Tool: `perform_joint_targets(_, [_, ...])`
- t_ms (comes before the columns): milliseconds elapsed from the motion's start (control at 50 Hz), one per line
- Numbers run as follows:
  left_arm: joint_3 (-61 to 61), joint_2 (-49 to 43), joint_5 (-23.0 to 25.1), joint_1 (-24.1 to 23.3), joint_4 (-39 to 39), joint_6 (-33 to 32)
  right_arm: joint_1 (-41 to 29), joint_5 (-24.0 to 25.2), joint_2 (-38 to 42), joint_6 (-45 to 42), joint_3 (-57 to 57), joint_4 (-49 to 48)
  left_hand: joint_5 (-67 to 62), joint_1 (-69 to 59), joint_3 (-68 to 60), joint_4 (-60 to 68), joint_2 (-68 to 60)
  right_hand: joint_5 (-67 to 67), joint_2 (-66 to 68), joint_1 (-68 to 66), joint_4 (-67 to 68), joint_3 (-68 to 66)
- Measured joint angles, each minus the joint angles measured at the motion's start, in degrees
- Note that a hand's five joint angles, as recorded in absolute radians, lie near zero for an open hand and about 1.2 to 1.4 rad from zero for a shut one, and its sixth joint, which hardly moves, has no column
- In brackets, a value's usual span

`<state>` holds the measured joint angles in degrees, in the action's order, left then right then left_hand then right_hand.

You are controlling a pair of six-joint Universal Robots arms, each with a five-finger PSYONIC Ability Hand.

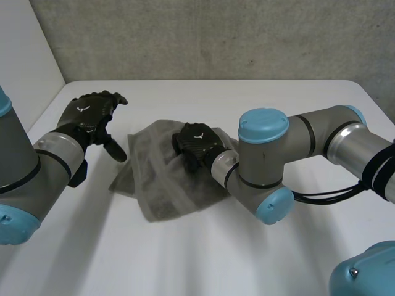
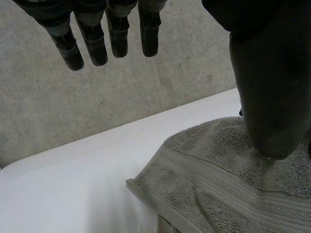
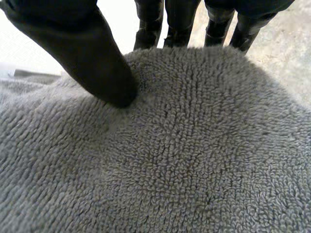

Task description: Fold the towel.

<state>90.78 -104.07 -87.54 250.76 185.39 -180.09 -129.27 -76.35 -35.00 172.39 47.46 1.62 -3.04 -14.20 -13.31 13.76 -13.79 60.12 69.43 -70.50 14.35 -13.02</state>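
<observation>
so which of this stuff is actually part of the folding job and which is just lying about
Part of the job:
towel, grey, rumpled
right robot hand, pinching a bunch of the towel
left robot hand, open, by the towel's edge

Just there:
table, white
wall behind it

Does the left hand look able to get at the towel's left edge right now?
Probably yes: the left hand is open just beside the towel with nothing between; the right hand grips it farther right.
</observation>
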Motion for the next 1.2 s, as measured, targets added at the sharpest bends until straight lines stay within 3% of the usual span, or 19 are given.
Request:
perform_joint_targets(140, [0.3, 0.0, -0.1, 0.0, 0.4, 0.0, 0.3, 0.6, -3.7, -2.0, 3.7, -0.2, 0.0, 0.0, 0.0, 0.0, 0.0, 5.2, 2.8, -4.2, 0.0, 0.0])
perform_joint_targets(280, [0.6, 0.3, -0.1, 0.4, 0.6, 0.0, 3.5, 4.3, -15.7, -4.0, 13.5, -0.3, 0.0, 0.0, 0.0, 0.0, 0.0, 5.2, 2.9, -4.2, 0.0, 0.0])
perform_joint_targets(420, [1.1, 0.6, 0.0, 0.9, 0.6, 0.0, 15.0, 9.2, -29.7, -12.0, 26.1, 6.5, 0.0, 0.0, 0.0, 0.0, 0.0, 5.4, 3.1, -4.4, 0.0, 0.0])
perform_joint_targets(540, [1.2, 0.5, 0.0, 0.7, 0.6, 0.0, 26.5, 10.1, -34.8, -25.0, 30.1, 18.3, 0.0, 0.0, 0.0, 0.0, 0.0, 5.4, 3.1, -4.7, 0.0, 0.0])
perform_joint_targets(580, [1.2, 0.4, 0.0, 0.5, 0.6, 0.0, 29.3, 10.2, -35.7, -28.9, 30.6, 21.3, 0.0, 0.0, 0.0, 0.0, 0.0, -0.1, -1.4, 1.2, 0.0, 0.0])
perform_joint_targets(720, [1.4, -0.3, 0.1, -0.9, 0.5, -0.2, 35.2, 10.2, -38.0, -34.8, 32.0, 25.1, 0.0, 0.0, 0.0, 0.0, 0.0, -43.3, -41.0, 40.9, 0.0, 0.0])
perform_joint_targets(760, [1.4, -0.6, 0.2, -1.7, 0.4, -0.2, 35.6, 10.2, -38.3, -34.1, 32.9, 24.4, 0.0, 0.0, 0.0, 0.0, 0.0, -53.9, -50.7, 50.2, 0.0, 0.0])
perform_joint_targets(840, [1.7, -1.4, 0.7, -3.6, 0.1, -0.2, 35.4, 10.2, -39.3, -31.6, 35.0, 22.6, 0.0, 0.0, 0.0, 0.0, 0.0, -56.6, -55.3, 56.5, 0.0, 0.0])
perform_joint_targets(1080, [2.9, -4.7, 1.2, -10.8, 1.3, -2.9, 28.0, 14.9, -45.7, -16.8, 45.9, 8.3, 0.0, 0.0, 0.0, 0.0, 0.0, -56.6, -55.3, 57.1, 0.0, 0.0])
perform_joint_targets(1200, [2.8, -7.5, 1.1, -13.0, 3.2, -7.5, 20.9, 13.9, -42.7, -13.7, 47.0, 1.0, 0.0, 0.0, 0.0, 0.0, 0.0, -56.6, -55.3, 57.1, 0.0, 0.0])
